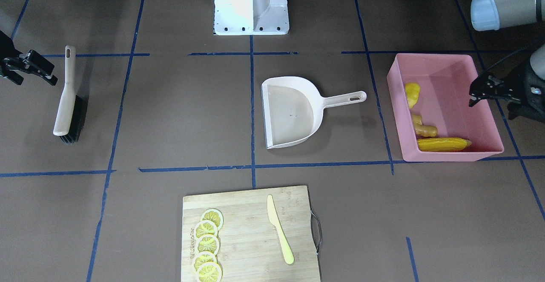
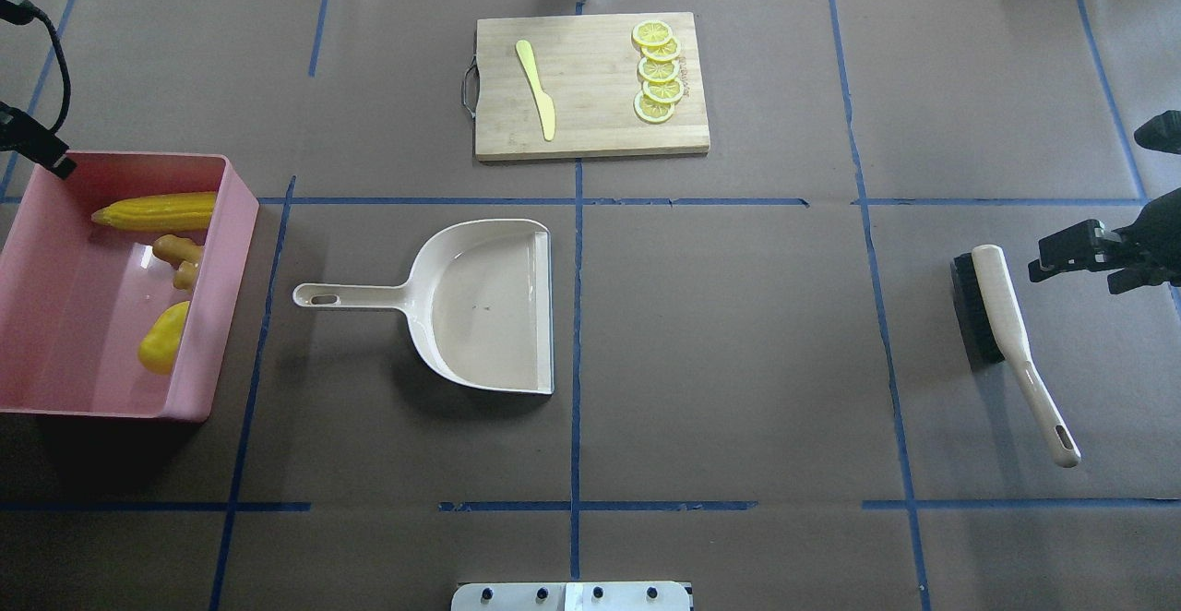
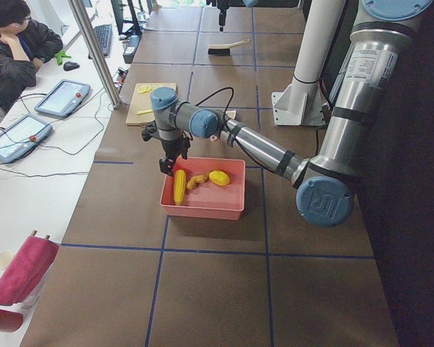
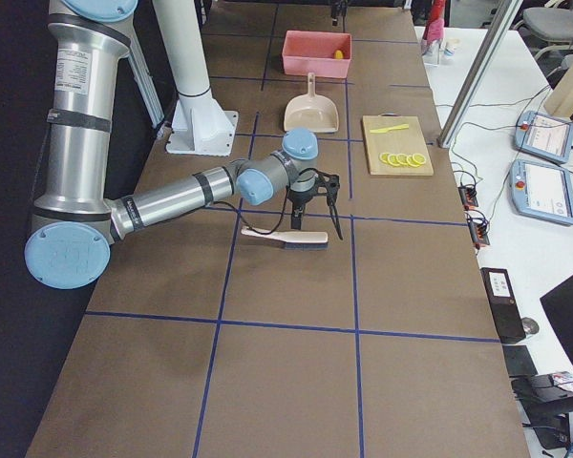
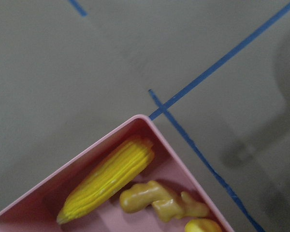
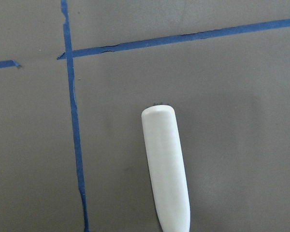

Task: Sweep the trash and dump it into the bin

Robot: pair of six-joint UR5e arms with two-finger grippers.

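Pink is the colour to watch: one big pink bin point(image 1: 451, 156) with sloping walls sits on the brown table point(image 1: 170, 124) at the robot's left end, and all three bits of trash are inside it. Count them off: one long ribbed yellow corn cob point(image 1: 443, 144) along the wall farthest from the robot, one knobbly tan ginger root point(image 1: 423, 128) just beside it, and one smooth yellow potato-like lump point(image 1: 411, 94) a little apart.

One bit of writing shows on the table, a mark along the edge of the wooden cutting board point(image 1: 251, 231), too small to read. On that board are five lemon slices point(image 1: 207, 244) in an overlapping row and one pale yellow knife point(image 1: 279, 231).

Mid-table lies one beige dustpan point(image 1: 289, 111), nothing in it. One brush point(image 1: 66, 99) lies at the robot's right end.

Left gripper point(image 1: 476, 91) hovers over the bin's outer wall, fingers apart, holding nothing. Right gripper point(image 4: 317, 233) hangs above the brush, fingers spread wide, also holding nothing.
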